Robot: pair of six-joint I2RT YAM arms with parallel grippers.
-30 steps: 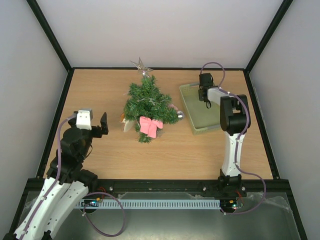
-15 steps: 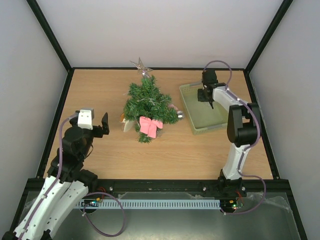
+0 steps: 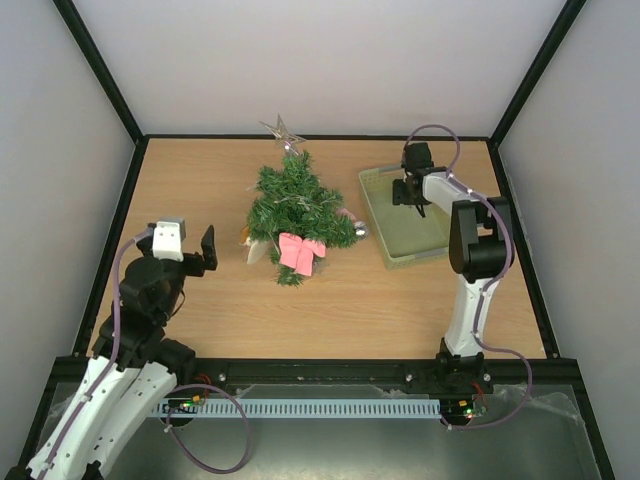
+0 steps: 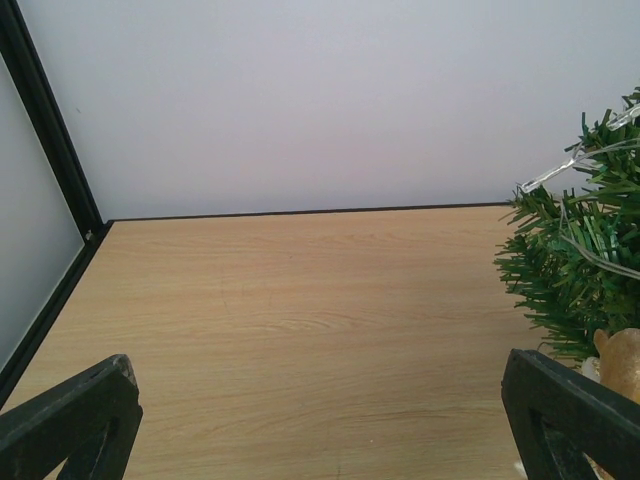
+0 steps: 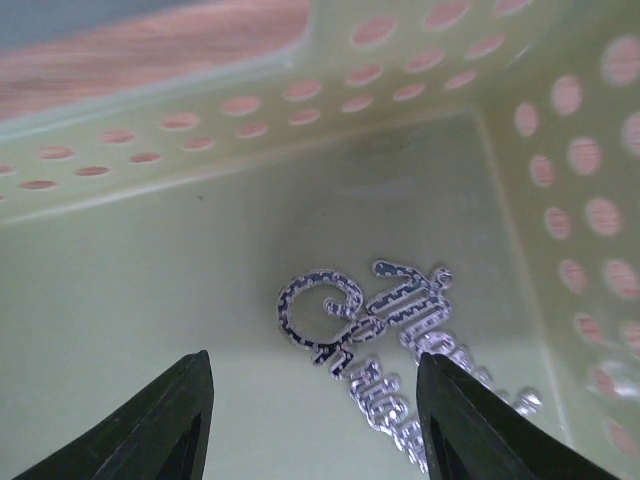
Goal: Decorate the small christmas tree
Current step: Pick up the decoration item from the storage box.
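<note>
The small christmas tree stands upright mid-table, with a silver star at its top and a pink bow near its base. Its branches fill the right edge of the left wrist view. My right gripper is down inside the pale green basket. Its jaws are open over a silver glitter script ornament that lies loose on the basket floor, partly between the fingers. My left gripper hovers left of the tree, open and holding nothing.
A gold ornament sits at the tree's left side and a small silver ball at its right. The basket's perforated walls close in around the right gripper. Black frame rails and white panels bound the wooden table.
The right gripper's jaws have gone from shut to open inside the basket, and its arm has shifted a little. The left arm has barely moved.
</note>
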